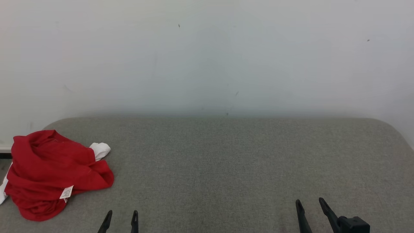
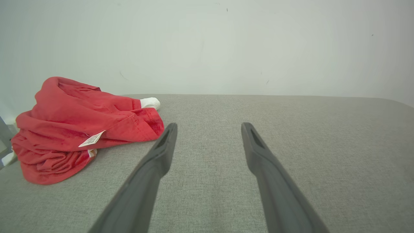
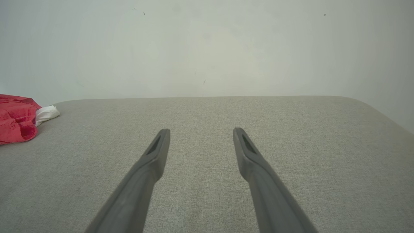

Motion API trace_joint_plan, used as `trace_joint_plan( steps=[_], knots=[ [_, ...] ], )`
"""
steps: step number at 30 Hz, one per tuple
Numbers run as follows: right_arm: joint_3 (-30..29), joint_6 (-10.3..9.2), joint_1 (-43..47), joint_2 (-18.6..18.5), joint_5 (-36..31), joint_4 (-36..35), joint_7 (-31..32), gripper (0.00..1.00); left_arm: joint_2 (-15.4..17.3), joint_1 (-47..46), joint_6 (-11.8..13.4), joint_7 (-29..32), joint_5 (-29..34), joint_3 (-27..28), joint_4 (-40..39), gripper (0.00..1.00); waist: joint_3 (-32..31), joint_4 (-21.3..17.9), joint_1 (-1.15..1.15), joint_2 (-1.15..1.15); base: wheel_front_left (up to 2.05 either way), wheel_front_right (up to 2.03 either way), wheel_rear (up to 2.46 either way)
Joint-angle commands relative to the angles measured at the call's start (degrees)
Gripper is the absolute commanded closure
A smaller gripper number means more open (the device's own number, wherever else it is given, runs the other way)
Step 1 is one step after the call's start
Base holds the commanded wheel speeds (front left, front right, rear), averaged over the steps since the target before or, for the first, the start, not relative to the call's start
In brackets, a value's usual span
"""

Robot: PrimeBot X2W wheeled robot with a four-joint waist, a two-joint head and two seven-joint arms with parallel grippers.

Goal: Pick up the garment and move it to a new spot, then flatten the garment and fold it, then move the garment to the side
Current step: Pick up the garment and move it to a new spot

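Note:
A crumpled red garment (image 1: 53,171) with white trim and a white label lies in a heap at the left edge of the grey fabric surface (image 1: 233,161). In the left wrist view the garment (image 2: 81,126) sits just left of the gripper's left finger. My left gripper (image 1: 122,214) is open at the bottom of the head view, right of the garment and apart from it, with nothing between its fingers (image 2: 161,152). My right gripper (image 1: 310,203) is open and holds nothing at the lower right, far from the garment (image 3: 16,118).
A pale wall (image 1: 207,55) rises directly behind the grey surface. The surface has rounded back corners; its left edge runs beside the garment, where a strip of floor and baseboard (image 1: 5,155) shows.

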Motion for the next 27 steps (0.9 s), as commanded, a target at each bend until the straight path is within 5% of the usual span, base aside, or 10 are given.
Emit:
trace_joint_plan(
  steps=[1,14,27],
  knots=[
    [-0.1,0.21,0.5,-0.2,0.3,0.2,-0.3,0.0,-0.1,0.1,-0.2,-0.2,0.2,0.2,0.3,0.0,0.0,0.1,0.0,0.0,0.0,0.0,0.0],
    [0.7,0.2,0.8,-0.1,3.2,0.7,-1.8,0.0,-0.1,-0.5,-0.7,-0.2,-1.4,3.3,-0.3,0.0,0.2,6.3,0.0,0.0,0.0,0.0,0.0],
    [3.5,0.2,-1.2,-0.1,6.4,3.4,-4.1,0.0,1.7,0.2,-0.1,-0.2,-0.6,5.7,-1.3,0.0,0.8,19.7,0.0,0.0,0.0,0.0,0.0]
  ],
)
